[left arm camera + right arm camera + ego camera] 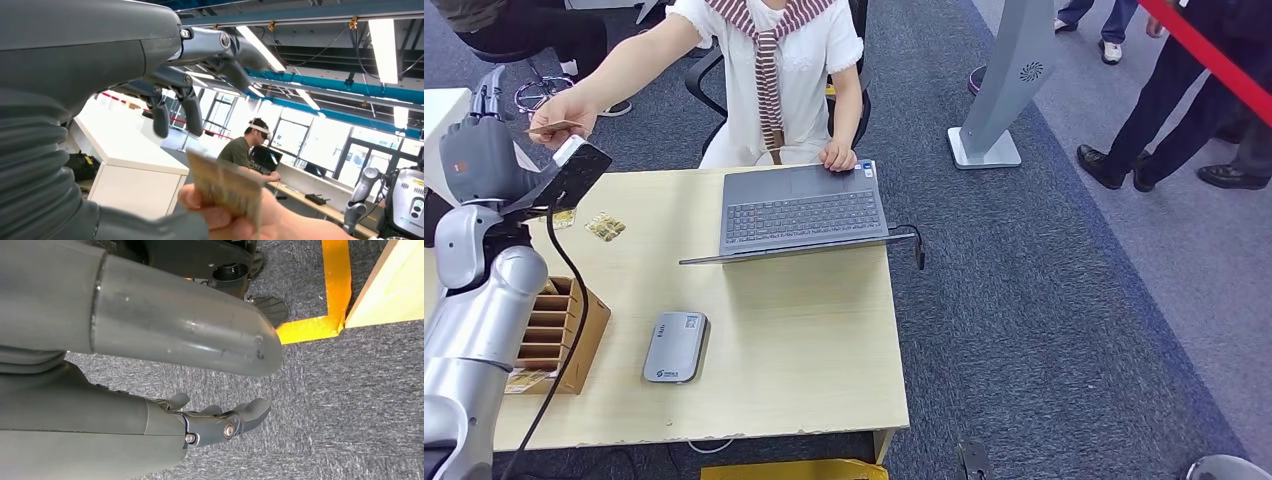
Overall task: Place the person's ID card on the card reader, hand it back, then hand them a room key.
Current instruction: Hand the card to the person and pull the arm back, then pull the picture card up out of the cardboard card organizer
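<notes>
Two hands meet at upper left of the head view: the person's hand (564,112) pinches the ID card (554,126) just beside the raised left hand (479,140), fingers (192,107) apart, empty. Card reader (675,347) lies lower left on the worktop (804,330). Right hand (215,422) hangs over carpet, fingers loosely apart.

A light wooden table (824,330) stands on dark grey carpet (1044,300). At its 12 o'clock edge lies an open grey laptop (804,208), opened upright, its screen edge reaching past the table's 3 o'clock side. Near 7 o'clock lies a small grey card reader (675,346). At 9 o'clock sits a brown slotted organiser box (564,330). Two patterned cards (605,228) lie near 10 o'clock, just beside each other. Yellow tape (335,300) marks the carpet by a table corner.
</notes>
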Robot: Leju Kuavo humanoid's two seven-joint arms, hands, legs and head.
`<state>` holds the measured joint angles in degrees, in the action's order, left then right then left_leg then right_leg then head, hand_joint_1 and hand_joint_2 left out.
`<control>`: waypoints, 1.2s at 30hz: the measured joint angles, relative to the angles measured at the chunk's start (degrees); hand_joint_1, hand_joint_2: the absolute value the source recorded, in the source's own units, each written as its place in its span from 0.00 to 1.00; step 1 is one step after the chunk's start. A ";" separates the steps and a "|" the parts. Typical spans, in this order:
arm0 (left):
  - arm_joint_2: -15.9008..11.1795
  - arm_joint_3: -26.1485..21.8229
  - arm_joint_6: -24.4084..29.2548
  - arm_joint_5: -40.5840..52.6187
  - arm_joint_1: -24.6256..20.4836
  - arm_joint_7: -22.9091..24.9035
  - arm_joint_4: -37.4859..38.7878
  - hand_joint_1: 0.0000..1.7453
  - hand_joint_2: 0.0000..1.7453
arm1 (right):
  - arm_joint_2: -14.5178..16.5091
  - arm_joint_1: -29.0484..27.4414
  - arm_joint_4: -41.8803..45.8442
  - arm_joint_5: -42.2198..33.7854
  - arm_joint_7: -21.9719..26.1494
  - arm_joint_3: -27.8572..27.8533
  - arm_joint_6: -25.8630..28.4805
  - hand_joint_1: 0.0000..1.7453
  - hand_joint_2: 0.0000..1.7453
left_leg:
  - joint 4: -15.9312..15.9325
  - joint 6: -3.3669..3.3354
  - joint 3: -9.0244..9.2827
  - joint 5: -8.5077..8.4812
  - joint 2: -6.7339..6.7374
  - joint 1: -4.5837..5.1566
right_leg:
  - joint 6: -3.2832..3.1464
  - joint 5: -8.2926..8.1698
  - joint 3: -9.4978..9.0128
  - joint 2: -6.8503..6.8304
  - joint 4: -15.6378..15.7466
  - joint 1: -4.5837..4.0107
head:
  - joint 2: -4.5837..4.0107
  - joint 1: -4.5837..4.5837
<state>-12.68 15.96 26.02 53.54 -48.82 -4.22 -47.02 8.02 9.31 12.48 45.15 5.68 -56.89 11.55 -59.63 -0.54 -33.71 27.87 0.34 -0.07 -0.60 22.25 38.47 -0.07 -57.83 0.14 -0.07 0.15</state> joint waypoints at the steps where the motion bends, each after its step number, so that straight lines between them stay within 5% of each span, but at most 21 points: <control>1: -0.01 0.00 0.22 -0.08 0.14 -0.10 0.04 0.00 1.00 | 0.00 -0.01 0.00 -0.11 0.01 0.00 -0.02 0.00 0.00 | 0.00 0.00 0.00 0.00 0.00 0.00 | 0.00 0.00 0.00 0.00 0.00 0.00 | 0.00 0.00; 12: -1.00 0.00 2.70 -1.18 5.19 -1.60 -3.08 0.00 1.00 | 0.00 -0.50 0.00 -1.02 0.48 0.00 -0.11 0.00 0.00 | 0.01 0.01 0.00 0.01 0.03 0.00 | -0.01 0.01 0.00 0.03 -0.01 0.01 | 0.00 0.01; 26: -9.33 -0.84 8.03 2.99 40.46 -7.60 -34.04 0.00 1.00 | -0.34 -3.04 0.00 -4.26 2.41 -1.26 -0.18 0.00 0.00 | 0.06 0.01 -0.02 0.30 0.15 0.00 | 0.04 0.33 0.06 0.19 0.01 0.01 | 0.01 0.02; 36: -12.17 -2.01 2.26 5.50 54.35 -5.49 -42.18 0.00 1.00 | -0.69 -3.91 0.02 -5.98 2.96 -3.20 -0.38 0.00 0.00 | 0.06 -0.04 -0.06 0.34 0.13 -0.01 | 0.03 0.35 0.05 0.14 0.01 0.00 | 0.01 -0.01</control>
<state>-24.85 13.95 28.29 59.04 5.54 -9.71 -89.20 7.33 5.40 12.50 39.16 8.64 -60.09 11.17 -59.57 -0.59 -33.76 28.21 0.47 -0.07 -0.58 22.60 38.52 0.07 -57.82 0.15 -0.07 0.15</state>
